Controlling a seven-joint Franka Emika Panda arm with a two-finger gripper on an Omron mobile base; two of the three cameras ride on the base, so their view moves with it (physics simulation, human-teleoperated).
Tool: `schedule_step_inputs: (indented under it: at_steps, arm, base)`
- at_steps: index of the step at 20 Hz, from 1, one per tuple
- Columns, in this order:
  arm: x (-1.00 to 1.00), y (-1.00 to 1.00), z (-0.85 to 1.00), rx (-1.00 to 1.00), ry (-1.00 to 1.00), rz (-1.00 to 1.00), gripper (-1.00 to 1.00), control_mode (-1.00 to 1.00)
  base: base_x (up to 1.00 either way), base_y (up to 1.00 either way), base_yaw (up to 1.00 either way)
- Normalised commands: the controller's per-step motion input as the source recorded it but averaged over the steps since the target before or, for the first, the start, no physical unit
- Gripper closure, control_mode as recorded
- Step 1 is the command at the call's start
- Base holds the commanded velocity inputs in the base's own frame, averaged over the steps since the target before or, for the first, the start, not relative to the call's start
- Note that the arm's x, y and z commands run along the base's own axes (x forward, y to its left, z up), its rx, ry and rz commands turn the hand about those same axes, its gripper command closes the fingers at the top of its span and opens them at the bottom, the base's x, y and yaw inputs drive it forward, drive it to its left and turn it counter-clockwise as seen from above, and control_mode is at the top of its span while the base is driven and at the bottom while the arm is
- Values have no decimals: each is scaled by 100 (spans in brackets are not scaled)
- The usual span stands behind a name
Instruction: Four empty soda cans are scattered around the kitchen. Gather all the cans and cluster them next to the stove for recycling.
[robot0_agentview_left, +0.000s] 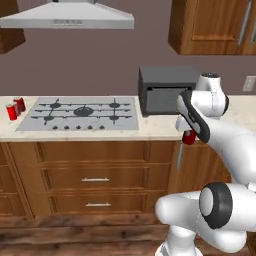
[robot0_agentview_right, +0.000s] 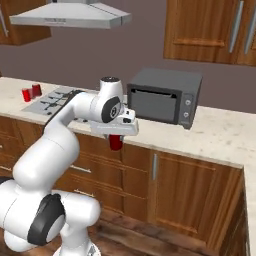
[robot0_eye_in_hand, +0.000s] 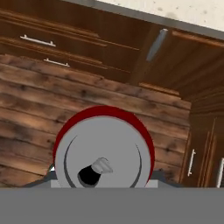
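Your fingers (robot0_agentview_right: 116, 141) are clamped on a red soda can (robot0_agentview_right: 116, 142), hanging below them off the bench (robot0_agentview_right: 220, 135) edge.

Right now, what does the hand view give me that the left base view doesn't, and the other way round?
Hand view alone: the silvery top of the held can with its pull tab, seen end on, and the wooden floor beneath it.

Left base view alone: the stove, two red cans on the counter at its left edge, the range hood and the dark oven box.

Both: the red can in the claw, hanging in front of the counter edge rather than over it, and the wooden drawer fronts with metal handles.
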Motion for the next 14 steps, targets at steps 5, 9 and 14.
schedule_step_inputs:
  at_steps: [5,9,14]
  arm:
    - [0,0,0,0,0,0,100,100]
    - [0,0,0,0,0,0,100,100]
    - [0,0,0,0,0,0,100,100]
  base:
    - [100,30,1]
    - [78,63,0]
    - [30,97,0]
